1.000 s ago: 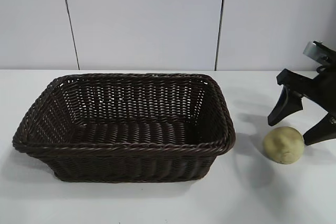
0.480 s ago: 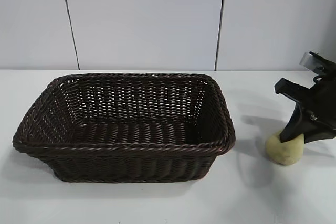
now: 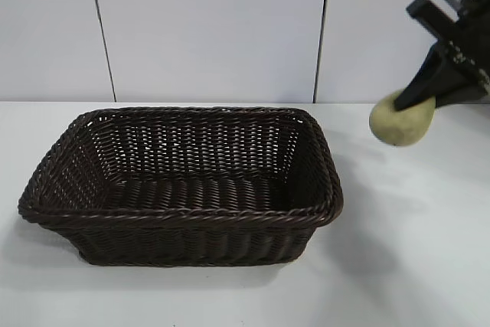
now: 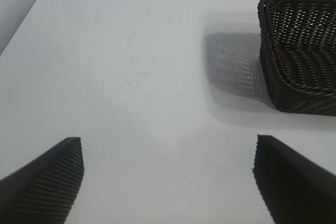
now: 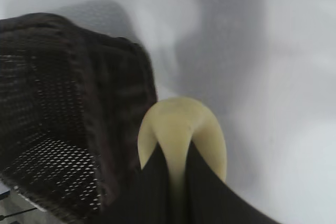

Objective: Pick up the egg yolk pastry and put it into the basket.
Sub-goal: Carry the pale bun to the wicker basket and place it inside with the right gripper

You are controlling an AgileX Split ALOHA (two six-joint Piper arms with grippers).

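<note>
Hanging above the white table (image 3: 398, 266) at the right of the exterior view, the right gripper (image 3: 413, 109) has its black fingers (image 5: 157, 192) clamped deep into the egg yolk pastry (image 3: 400, 122), a small pale yellow, matte dough-like ball; the soft ball bulges around the pinch, which suggests the squeeze is firm enough to carry it; the pastry is clear of the table, to the right of the basket (image 3: 184, 208) and above its rim, apart from it; the basket, a large rectangular dark brown woven wicker one with flaring sides and a braided rim, sits on the table with nothing inside; that height likely lets the pastry pass over the near wall without catching; the task looks roughly midway, with the carry across and the release yet to come; the left gripper (image 4: 168, 182) hovers idle over bare table beside the basket, fingers wide apart and holding nothing, apparently parked out of the way.
</note>
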